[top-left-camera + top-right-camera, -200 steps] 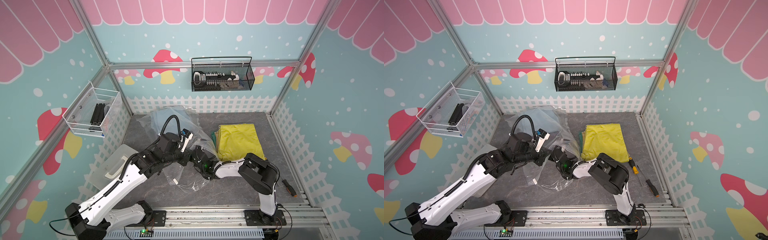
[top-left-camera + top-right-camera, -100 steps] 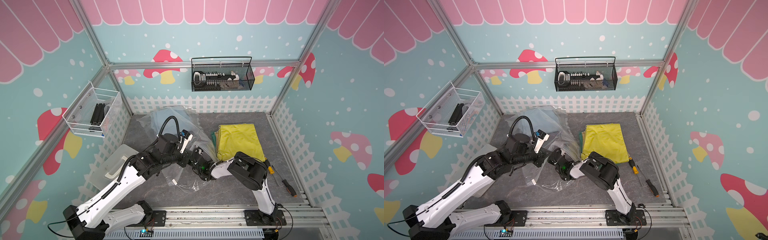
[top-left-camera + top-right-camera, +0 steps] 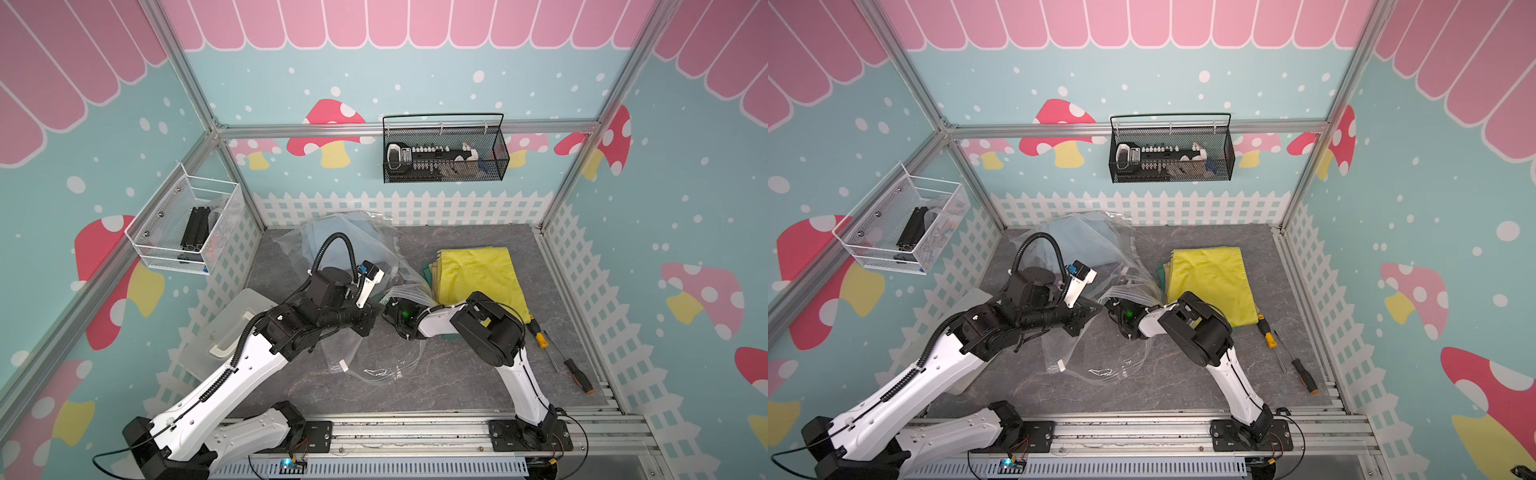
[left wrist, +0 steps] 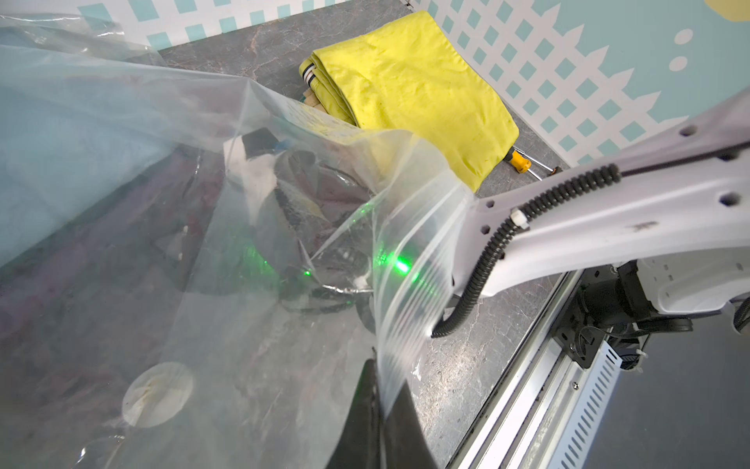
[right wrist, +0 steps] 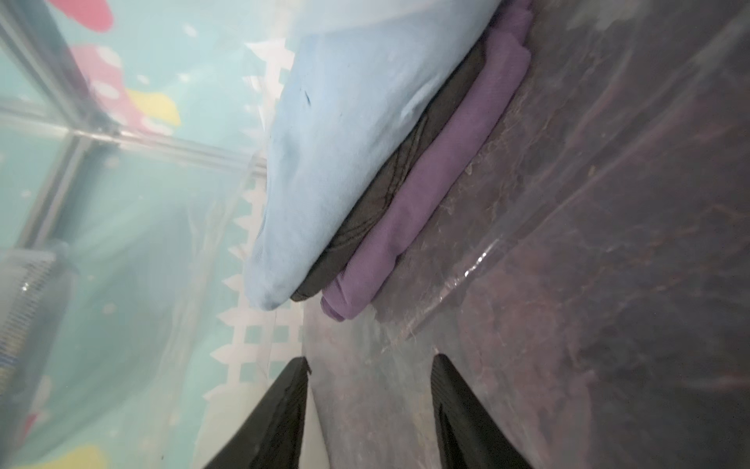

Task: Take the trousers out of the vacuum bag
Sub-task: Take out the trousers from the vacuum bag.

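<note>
The left hand [image 4: 380,406] pinches the vacuum bag [image 4: 410,260] at its zip edge, mouth lifted; the right hand [image 5: 369,361], half-open and empty, is inside. Next it must reach and close on the blue trousers [image 5: 337,142], bagged at the table's [image 3: 457,382] back-left corner.

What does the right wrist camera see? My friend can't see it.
Stacked inside the clear vacuum bag lie folded light blue trousers, a dark pair in the middle and a purple pair. The right gripper points at them, jaws open and empty.

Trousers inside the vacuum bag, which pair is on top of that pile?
The light blue trousers. They lie on top, over a dark pair, with the purple pair at the bottom against the vacuum bag.
</note>
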Controlling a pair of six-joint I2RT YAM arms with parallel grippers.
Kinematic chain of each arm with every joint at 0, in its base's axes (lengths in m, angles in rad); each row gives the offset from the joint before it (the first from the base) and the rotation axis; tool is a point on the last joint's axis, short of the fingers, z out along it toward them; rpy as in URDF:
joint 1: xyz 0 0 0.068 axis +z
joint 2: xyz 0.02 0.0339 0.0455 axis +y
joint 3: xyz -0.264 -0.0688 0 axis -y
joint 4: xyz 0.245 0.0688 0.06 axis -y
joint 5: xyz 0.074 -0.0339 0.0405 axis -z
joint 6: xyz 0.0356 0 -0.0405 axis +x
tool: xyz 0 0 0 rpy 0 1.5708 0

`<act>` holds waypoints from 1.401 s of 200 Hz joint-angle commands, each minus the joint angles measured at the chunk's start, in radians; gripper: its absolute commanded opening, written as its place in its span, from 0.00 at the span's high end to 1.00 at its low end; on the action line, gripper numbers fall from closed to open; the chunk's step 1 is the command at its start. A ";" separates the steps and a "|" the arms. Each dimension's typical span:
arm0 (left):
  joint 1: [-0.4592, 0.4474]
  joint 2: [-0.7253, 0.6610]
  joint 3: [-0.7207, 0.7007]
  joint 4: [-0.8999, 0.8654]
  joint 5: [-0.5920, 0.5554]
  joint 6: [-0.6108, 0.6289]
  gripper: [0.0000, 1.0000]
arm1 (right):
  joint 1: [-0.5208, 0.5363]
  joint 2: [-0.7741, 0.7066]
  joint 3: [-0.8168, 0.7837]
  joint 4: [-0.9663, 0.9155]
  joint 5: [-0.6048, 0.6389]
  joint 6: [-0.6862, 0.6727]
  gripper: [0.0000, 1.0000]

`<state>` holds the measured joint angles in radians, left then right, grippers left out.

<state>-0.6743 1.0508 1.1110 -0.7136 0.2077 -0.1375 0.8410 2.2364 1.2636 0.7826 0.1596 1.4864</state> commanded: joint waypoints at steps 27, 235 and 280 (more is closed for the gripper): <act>0.010 0.002 -0.008 0.016 0.052 0.032 1.00 | -0.044 0.103 0.081 0.123 0.023 0.184 0.46; 0.080 -0.002 -0.007 0.022 0.141 0.020 1.00 | -0.131 0.270 0.415 -0.122 0.087 0.273 0.47; 0.091 0.004 -0.007 0.026 0.154 0.017 1.00 | -0.146 0.290 0.449 -0.153 0.069 0.278 0.50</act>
<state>-0.5900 1.0615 1.1099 -0.6983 0.3267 -0.1276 0.7197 2.4920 1.6859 0.6514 0.2352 1.6661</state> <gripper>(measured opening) 0.049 0.502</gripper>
